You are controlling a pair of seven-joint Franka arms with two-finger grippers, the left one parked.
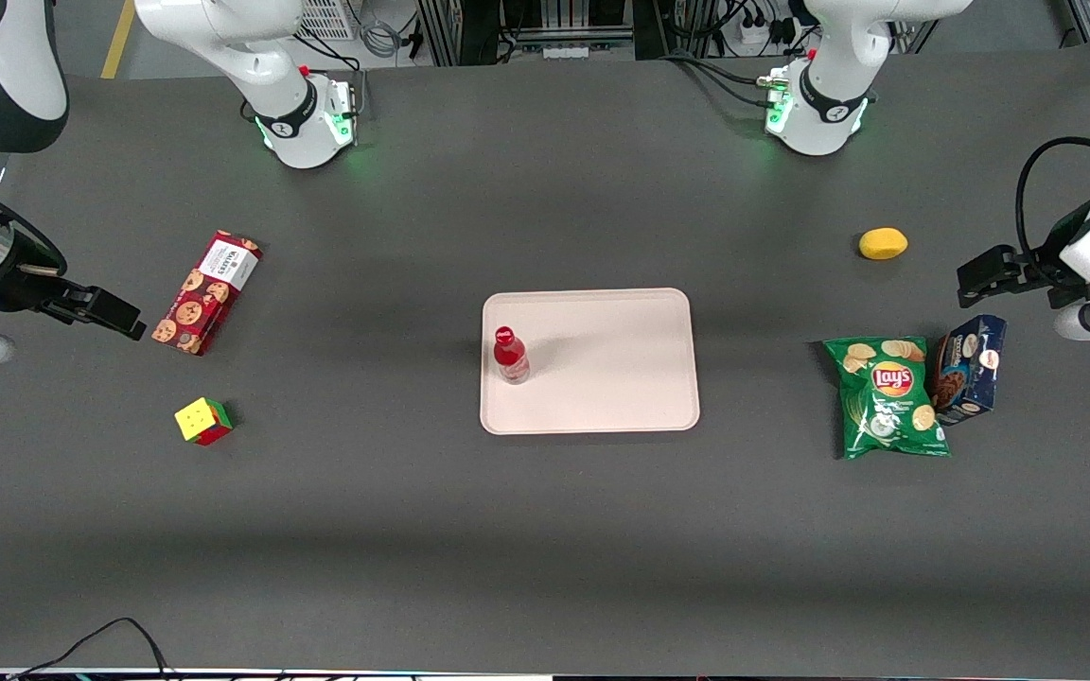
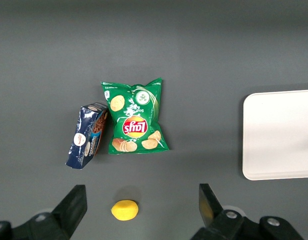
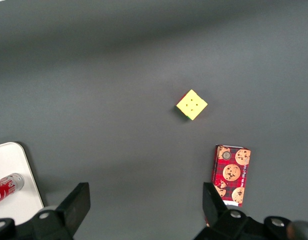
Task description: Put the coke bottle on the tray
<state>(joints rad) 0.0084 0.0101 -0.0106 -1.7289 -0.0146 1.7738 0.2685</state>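
Note:
The coke bottle point(image 1: 510, 355), small and red with a red cap, stands upright on the pale pinkish-beige tray point(image 1: 602, 378), near the tray's edge toward the working arm's end. In the right wrist view the bottle point(image 3: 6, 188) shows on a corner of the tray point(image 3: 14, 162). My right gripper point(image 1: 129, 323) hangs open and empty above the table toward the working arm's end, well apart from the bottle and close to the red cookie box. In the right wrist view the gripper point(image 3: 146, 200) has bare table between its fingers.
A red cookie box point(image 1: 206, 291) and a colour cube point(image 1: 203, 421) lie toward the working arm's end. A green Lay's bag point(image 1: 888, 397), a blue box point(image 1: 971, 369) and a yellow lemon point(image 1: 883, 243) lie toward the parked arm's end.

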